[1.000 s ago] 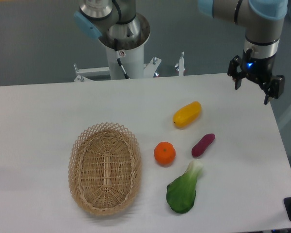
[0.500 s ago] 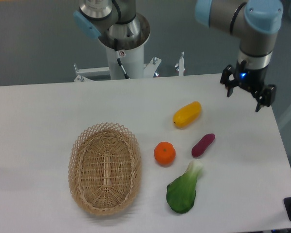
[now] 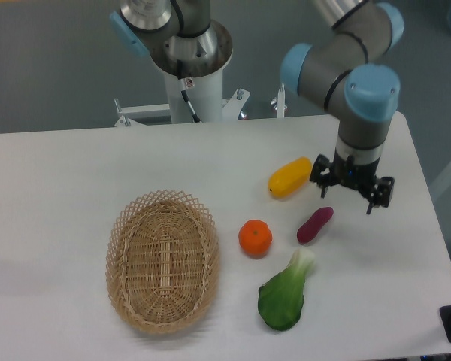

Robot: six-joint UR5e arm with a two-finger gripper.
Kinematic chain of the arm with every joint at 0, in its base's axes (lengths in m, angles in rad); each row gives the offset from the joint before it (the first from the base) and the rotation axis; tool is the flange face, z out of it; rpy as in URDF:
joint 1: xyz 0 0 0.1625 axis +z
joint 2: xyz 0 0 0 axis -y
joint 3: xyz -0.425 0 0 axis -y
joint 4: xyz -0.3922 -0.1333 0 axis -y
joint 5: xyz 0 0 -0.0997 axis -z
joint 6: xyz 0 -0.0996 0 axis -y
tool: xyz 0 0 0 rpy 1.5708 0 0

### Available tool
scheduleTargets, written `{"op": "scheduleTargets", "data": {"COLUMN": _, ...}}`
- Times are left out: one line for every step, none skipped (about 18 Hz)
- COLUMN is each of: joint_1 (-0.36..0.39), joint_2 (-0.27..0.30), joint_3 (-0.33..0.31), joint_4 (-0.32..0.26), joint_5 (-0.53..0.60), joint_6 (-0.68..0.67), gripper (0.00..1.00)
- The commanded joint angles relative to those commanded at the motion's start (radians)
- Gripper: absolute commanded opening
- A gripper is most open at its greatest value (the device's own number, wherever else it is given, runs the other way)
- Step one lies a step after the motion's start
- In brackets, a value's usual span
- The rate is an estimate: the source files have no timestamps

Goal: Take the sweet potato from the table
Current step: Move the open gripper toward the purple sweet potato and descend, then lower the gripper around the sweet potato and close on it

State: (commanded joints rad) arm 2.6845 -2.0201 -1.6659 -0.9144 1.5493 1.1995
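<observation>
Nearest the camera, a green leafy vegetable (image 3: 284,293) lies on the white table (image 3: 52,173), its pale stalk pointing up toward the other produce. To its left sits an oval wicker basket (image 3: 163,260). Just beyond the vegetable, a round orange (image 3: 255,238) rests beside the sweet potato (image 3: 315,224), a small dark purple tuber lying at a slant, untouched on the tabletop right of the orange. Above and slightly right of the tuber's upper end hangs the gripper (image 3: 350,192), its two dark fingers spread apart and holding nothing; it is near the sweet potato, though whether it is directly over it cannot be told from this view. Farther back, a plump yellow fruit (image 3: 290,177) lies just left of the gripper. Behind the table's far edge stands the arm's base (image 3: 189,56).
</observation>
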Motion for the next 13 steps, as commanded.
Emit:
{"op": "scheduleTargets", "data": {"joint_1": -0.008, "joint_2": -0.012, "joint_3": 0.0, "joint_4": 0.012, "joint_5": 0.0, "joint_6": 0.015, "gripper": 1.0}}
{"op": "scheduleTargets", "data": {"joint_1": -0.021, "joint_2": -0.023, "joint_3": -0.006, "joint_4": 0.014, "joint_5": 0.006, "joint_6": 0.04, "gripper": 1.0}}
{"op": "scheduleTargets", "data": {"joint_1": -0.032, "joint_2": -0.032, "joint_3": -0.018, "joint_4": 0.026, "joint_5": 0.008, "joint_6": 0.066, "gripper": 1.0}}
{"op": "scheduleTargets", "data": {"joint_1": -0.035, "joint_2": -0.034, "joint_3": -0.028, "joint_4": 0.04, "joint_5": 0.008, "joint_6": 0.074, "gripper": 1.0}}
{"op": "scheduleTargets", "data": {"joint_1": -0.035, "joint_2": -0.034, "joint_3": -0.047, "joint_4": 0.049, "joint_5": 0.008, "joint_6": 0.078, "gripper": 1.0}}
{"op": "scheduleTargets", "data": {"joint_1": -0.035, "joint_2": -0.034, "joint_3": -0.069, "joint_4": 0.067, "joint_5": 0.009, "joint_6": 0.084, "gripper": 1.0}}
{"op": "scheduleTargets", "data": {"joint_1": -0.037, "joint_2": -0.032, "joint_3": -0.081, "joint_4": 0.086, "joint_5": 0.008, "joint_6": 0.1, "gripper": 1.0}}
{"op": "scheduleTargets", "data": {"joint_1": -0.037, "joint_2": -0.031, "joint_3": -0.09, "joint_4": 0.092, "joint_5": 0.009, "joint_6": 0.112, "gripper": 1.0}}
{"op": "scheduleTargets", "data": {"joint_1": -0.037, "joint_2": -0.028, "joint_3": -0.098, "joint_4": 0.092, "joint_5": 0.009, "joint_6": 0.118, "gripper": 1.0}}
{"op": "scheduleTargets", "data": {"joint_1": -0.037, "joint_2": -0.025, "joint_3": -0.106, "joint_4": 0.092, "joint_5": 0.009, "joint_6": 0.121, "gripper": 1.0}}
{"op": "scheduleTargets", "data": {"joint_1": -0.037, "joint_2": -0.025, "joint_3": -0.107, "joint_4": 0.094, "joint_5": 0.009, "joint_6": 0.132, "gripper": 1.0}}
{"op": "scheduleTargets", "data": {"joint_1": -0.037, "joint_2": -0.026, "joint_3": -0.109, "joint_4": 0.094, "joint_5": 0.011, "joint_6": 0.159, "gripper": 1.0}}
{"op": "scheduleTargets", "data": {"joint_1": -0.037, "joint_2": -0.026, "joint_3": -0.109, "joint_4": 0.094, "joint_5": 0.011, "joint_6": 0.182, "gripper": 1.0}}
